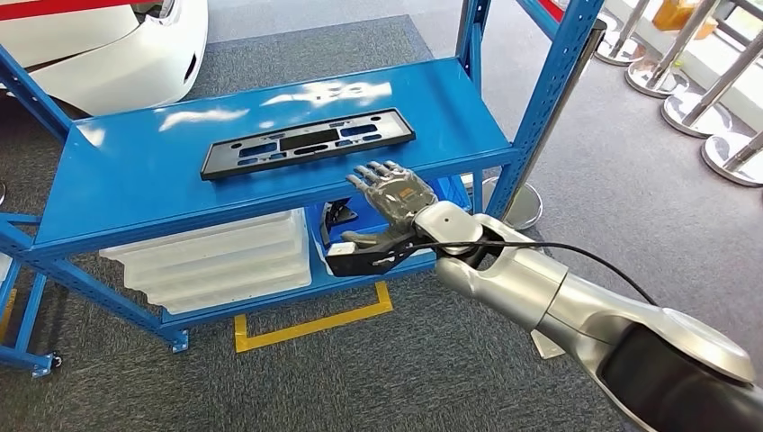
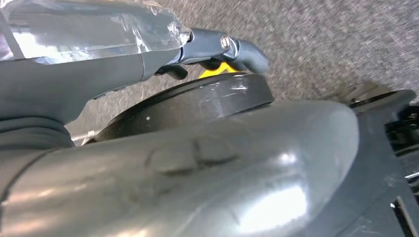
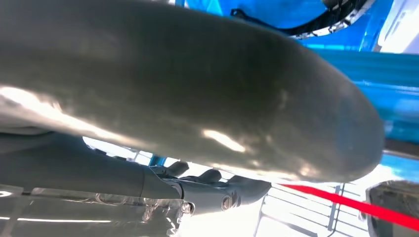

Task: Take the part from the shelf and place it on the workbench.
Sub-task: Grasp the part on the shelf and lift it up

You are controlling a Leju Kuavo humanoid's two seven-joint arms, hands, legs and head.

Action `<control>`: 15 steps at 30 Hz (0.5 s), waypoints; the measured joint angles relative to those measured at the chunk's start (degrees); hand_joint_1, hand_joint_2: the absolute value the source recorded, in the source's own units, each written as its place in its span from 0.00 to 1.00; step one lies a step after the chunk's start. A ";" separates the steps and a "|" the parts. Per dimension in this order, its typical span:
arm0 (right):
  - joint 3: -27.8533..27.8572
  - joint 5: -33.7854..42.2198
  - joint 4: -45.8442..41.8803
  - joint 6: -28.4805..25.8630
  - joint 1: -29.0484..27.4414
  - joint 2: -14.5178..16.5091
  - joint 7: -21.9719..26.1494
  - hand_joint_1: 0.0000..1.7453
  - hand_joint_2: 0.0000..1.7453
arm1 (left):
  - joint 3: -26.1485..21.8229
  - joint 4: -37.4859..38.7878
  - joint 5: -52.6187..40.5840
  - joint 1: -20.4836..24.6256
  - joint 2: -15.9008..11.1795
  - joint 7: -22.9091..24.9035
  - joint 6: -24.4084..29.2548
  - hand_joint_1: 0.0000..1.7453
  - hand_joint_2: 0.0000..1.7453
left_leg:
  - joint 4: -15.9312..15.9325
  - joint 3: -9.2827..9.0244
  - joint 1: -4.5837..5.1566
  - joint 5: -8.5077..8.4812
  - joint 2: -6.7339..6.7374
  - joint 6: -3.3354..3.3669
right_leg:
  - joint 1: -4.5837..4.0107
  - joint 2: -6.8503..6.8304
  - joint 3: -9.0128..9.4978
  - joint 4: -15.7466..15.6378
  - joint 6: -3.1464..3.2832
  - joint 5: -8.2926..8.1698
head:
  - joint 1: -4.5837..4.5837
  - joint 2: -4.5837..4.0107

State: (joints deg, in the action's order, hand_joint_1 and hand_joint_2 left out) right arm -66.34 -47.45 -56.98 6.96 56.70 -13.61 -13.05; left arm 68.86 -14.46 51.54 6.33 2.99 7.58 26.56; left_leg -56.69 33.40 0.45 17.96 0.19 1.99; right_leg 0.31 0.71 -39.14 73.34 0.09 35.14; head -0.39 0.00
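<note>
Part (image 1: 306,142) lies flat on the top board of the blue shelf (image 1: 117,180). It is long, thin and black, with holes cut in it. Nothing touches it. Right hand (image 1: 393,191) is held up just past the front edge of the shelf, near the right end of the part but apart from it. Its fingers (image 1: 378,173) are spread and hold nothing. White trays (image 1: 220,261) sit stacked on the lower board. Yellow tape (image 1: 310,324) marks the grey carpet (image 1: 405,360) under the shelf. Left hand (image 2: 222,49) hangs over the carpet, and I cannot tell if its fingers are spread or curled
</note>
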 joint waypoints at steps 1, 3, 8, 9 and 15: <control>0.00 0.02 0.00 -0.02 -0.23 -0.03 0.07 0.00 0.00 | 0.04 0.00 0.05 -0.03 0.00 0.01 0.01 0.00 0.00 | -0.10 -0.49 -0.24 0.56 -0.01 -0.27 | 0.34 -0.07 -1.45 0.64 -0.40 0.15 | 0.22 0.00; 0.00 0.05 0.00 -0.03 -0.41 -0.08 0.25 0.00 0.00 | 0.14 0.00 0.14 -0.09 0.00 0.02 0.04 0.00 0.00 | -0.58 -1.69 -0.83 1.95 -0.04 -0.98 | 1.02 -0.30 -1.76 -3.36 -1.24 -2.92 | 0.76 0.00; -0.11 0.09 0.03 -0.14 -0.63 -0.02 0.67 0.00 0.00 | 0.33 0.03 0.32 0.13 0.00 0.02 0.14 0.00 0.00 | -2.63 -3.01 -1.34 5.37 0.18 -3.44 | 1.14 -0.92 0.00 -12.70 -0.26 -9.76 | 1.59 0.00; -0.10 0.10 0.02 -0.15 -0.63 -0.03 0.69 0.00 0.00 | 0.34 0.03 0.32 0.18 0.00 0.02 0.15 0.00 0.00 | -2.67 -3.14 -1.33 5.66 0.22 -3.78 | 1.15 -0.80 0.15 -12.56 0.45 -9.70 | 1.42 0.00; 0.00 0.10 -0.01 -0.21 -0.34 0.14 0.91 0.00 0.00 | 0.35 0.03 0.49 0.31 0.00 0.02 0.19 0.00 0.00 | -16.18 4.35 -1.51 9.77 0.18 -4.74 | 0.88 -0.49 2.75 -12.82 2.26 -7.95 | -0.61 0.00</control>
State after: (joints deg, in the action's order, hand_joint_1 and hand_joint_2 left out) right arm -66.34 -47.34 -56.99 6.74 56.36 -13.47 -12.14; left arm 69.21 -14.43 52.04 6.64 2.99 7.61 26.75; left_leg -72.87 37.75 -1.06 27.73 0.37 -2.75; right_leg 1.20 0.22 -36.39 60.52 2.35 27.19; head -0.99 0.00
